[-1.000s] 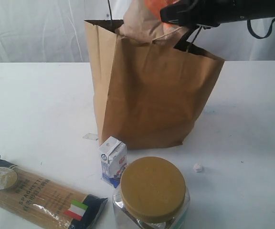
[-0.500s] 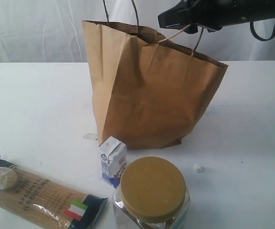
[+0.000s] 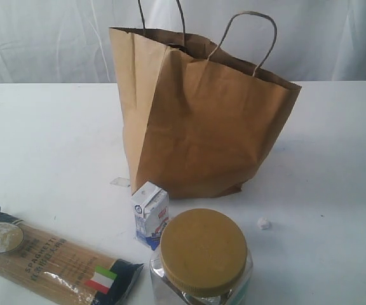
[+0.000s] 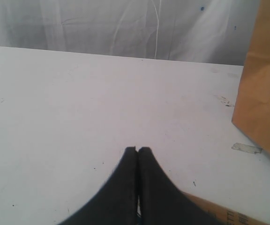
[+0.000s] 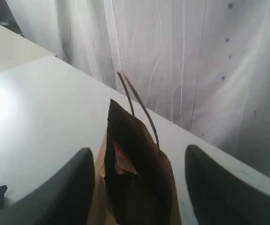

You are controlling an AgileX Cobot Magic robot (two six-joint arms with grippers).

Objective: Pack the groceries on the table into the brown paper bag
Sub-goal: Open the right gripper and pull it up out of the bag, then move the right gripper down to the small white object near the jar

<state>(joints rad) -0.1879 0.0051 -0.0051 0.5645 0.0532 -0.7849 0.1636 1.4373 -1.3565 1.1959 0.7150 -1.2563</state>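
The brown paper bag (image 3: 196, 127) stands upright and open at the middle of the table (image 3: 43, 140). In front of it lie the spaghetti pack (image 3: 49, 257), the small white-blue carton (image 3: 150, 213) and the clear jar with a mustard lid (image 3: 202, 254). Neither arm shows in the exterior view. My right gripper (image 5: 138, 149) hangs open and empty high above the bag (image 5: 139, 197), whose mouth shows a bit of the brown-orange pouch (image 5: 120, 159) inside. Shut and empty, my left gripper (image 4: 138, 149) hovers over bare table, the bag (image 4: 264, 84) off to one side and the spaghetti pack (image 4: 219, 213) by its fingers.
A small white crumb (image 3: 263, 223) lies right of the jar. A strip of clear tape (image 3: 121, 182) sits on the table at the bag's left foot. White curtains hang behind the table.
The right gripper opened and let the pouch drop into the bag, then pulled up out of the exterior view. The bag's handles now stand free.
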